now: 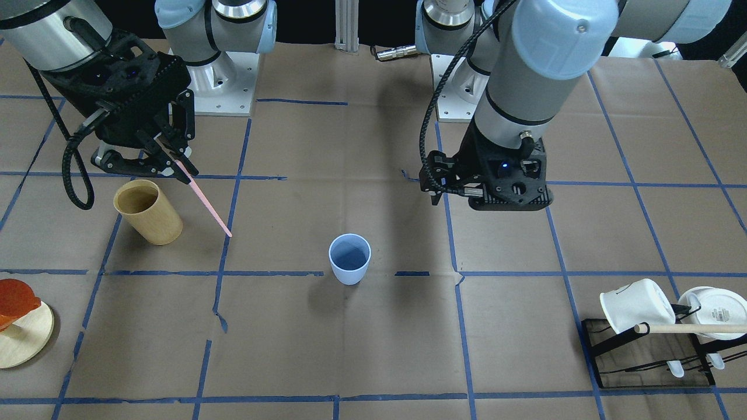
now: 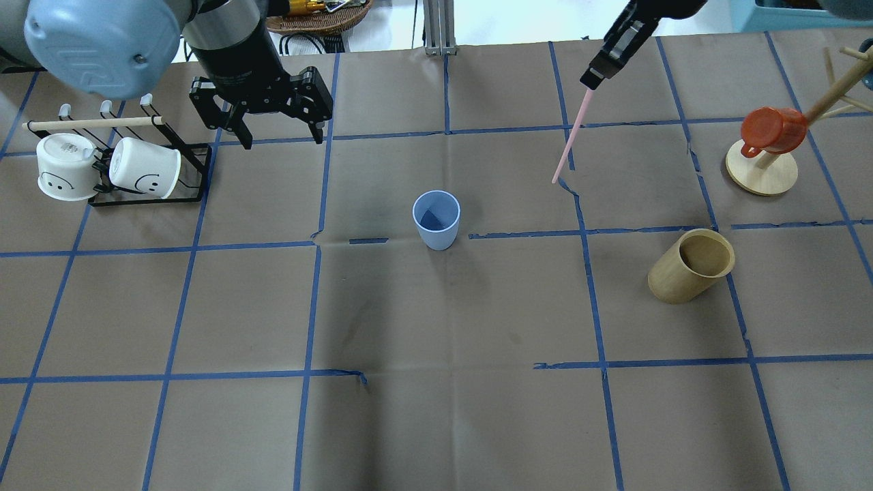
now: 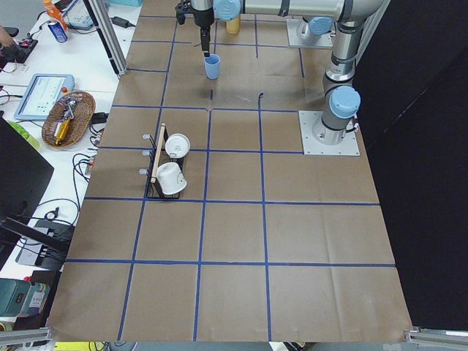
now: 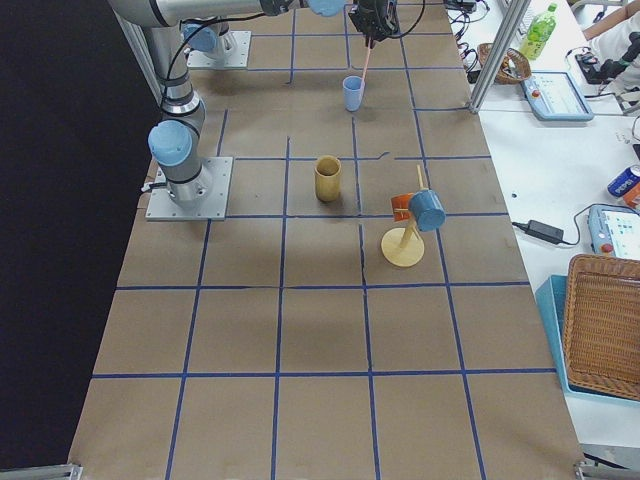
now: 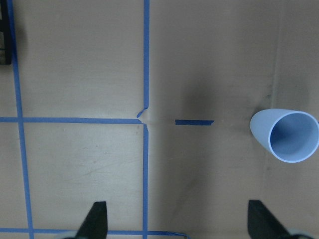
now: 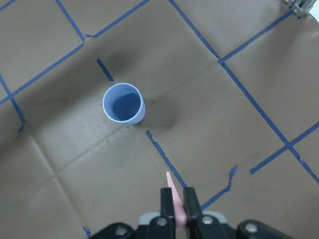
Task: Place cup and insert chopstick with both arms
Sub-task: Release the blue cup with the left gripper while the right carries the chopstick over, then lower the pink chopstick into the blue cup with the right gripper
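The light-blue cup (image 2: 436,219) stands upright and empty near the middle of the table; it also shows in the front view (image 1: 349,258), the left wrist view (image 5: 286,135) and the right wrist view (image 6: 123,103). My right gripper (image 2: 592,73) is shut on the upper end of the thin pale-pink chopstick (image 2: 571,136), which hangs slanted above the table, off to the cup's side and apart from it; the front view (image 1: 207,201) shows the chopstick too. My left gripper (image 2: 282,135) is open and empty, raised above the table, away from the cup.
A tan wooden cylinder (image 2: 690,266) stands on the robot's right side. A black rack (image 2: 198,170) with two white mugs and a wooden rod is on the left. A wooden mug tree (image 2: 760,170) with an orange mug stands at the far right.
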`<state>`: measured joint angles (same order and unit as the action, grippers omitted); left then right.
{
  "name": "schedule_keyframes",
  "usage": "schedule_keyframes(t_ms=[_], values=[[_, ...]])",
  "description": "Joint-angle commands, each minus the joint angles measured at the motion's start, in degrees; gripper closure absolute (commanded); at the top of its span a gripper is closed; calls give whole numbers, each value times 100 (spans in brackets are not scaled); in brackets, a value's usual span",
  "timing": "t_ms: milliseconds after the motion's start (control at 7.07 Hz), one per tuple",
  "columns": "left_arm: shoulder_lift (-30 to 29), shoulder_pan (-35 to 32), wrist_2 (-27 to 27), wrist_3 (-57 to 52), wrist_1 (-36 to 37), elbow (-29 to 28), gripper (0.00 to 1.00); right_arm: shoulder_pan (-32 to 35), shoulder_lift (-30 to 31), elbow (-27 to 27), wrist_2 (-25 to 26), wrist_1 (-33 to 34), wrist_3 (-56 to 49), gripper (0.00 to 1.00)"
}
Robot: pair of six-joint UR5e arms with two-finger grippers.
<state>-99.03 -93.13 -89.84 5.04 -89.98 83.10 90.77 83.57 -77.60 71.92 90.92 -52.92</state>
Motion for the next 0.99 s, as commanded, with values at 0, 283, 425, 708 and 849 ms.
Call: schedule_keyframes(t_ms=[0, 283, 425, 708, 849], values=[[540, 66, -42, 32, -45, 416, 0, 763, -43, 8, -64, 599, 1093, 94], [587, 58, -60, -11, -11, 496, 0, 1415, -296, 35, 76, 1005, 1599, 93], [596, 58, -60, -20, -20, 505, 0, 1679, -524, 35, 234, 1346, 1940, 93], [596, 67, -60, 15, -29, 505, 0, 1901, -763, 26, 683, 1403, 1943, 93], [596, 75, -60, 15, -29, 505, 0, 1892, -763, -17, 701, 1385, 1909, 93]])
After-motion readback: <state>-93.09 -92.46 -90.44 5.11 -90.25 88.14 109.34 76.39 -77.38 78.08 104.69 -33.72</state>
